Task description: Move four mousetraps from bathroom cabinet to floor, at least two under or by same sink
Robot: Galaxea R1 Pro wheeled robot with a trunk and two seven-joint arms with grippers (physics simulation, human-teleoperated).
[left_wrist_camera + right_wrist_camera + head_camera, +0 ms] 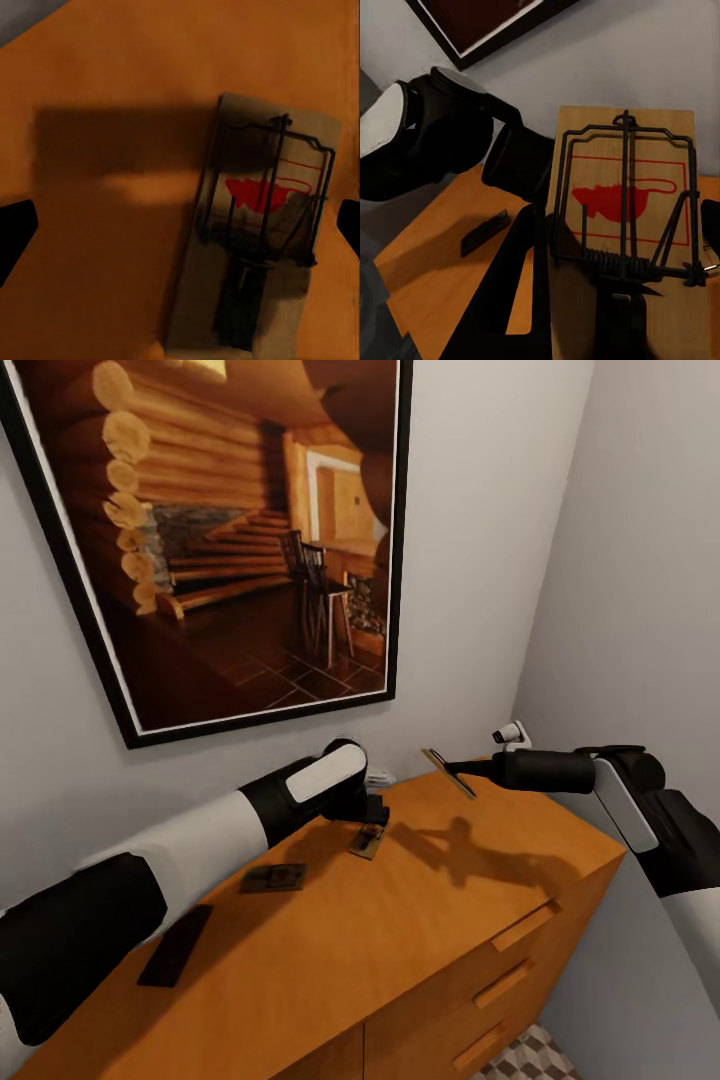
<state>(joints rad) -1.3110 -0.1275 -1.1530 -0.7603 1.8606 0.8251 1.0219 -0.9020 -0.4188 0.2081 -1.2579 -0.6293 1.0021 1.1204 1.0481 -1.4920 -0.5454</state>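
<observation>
The orange-brown cabinet (440,920) has mousetraps lying on its flat top. One mousetrap (366,843) (262,232), tan wood with a red mouse print and a wire spring, lies just below my left gripper (372,820) (180,225). That gripper is open, a fingertip on either side of the trap and off to one side of it. A second mousetrap (273,877) and a dark third one (175,945) (485,232) lie nearer along the top. My right gripper (468,767) is shut on another mousetrap (440,763) (622,225), held in the air above the cabinet's back right part.
A large black-framed picture (230,530) of a log cabin hangs on the grey wall behind the cabinet. A side wall closes the right. The small white thing near the corner is the camera on my right wrist. Drawer handles (525,927) face front; cube-pattern floor tile (530,1060) shows below.
</observation>
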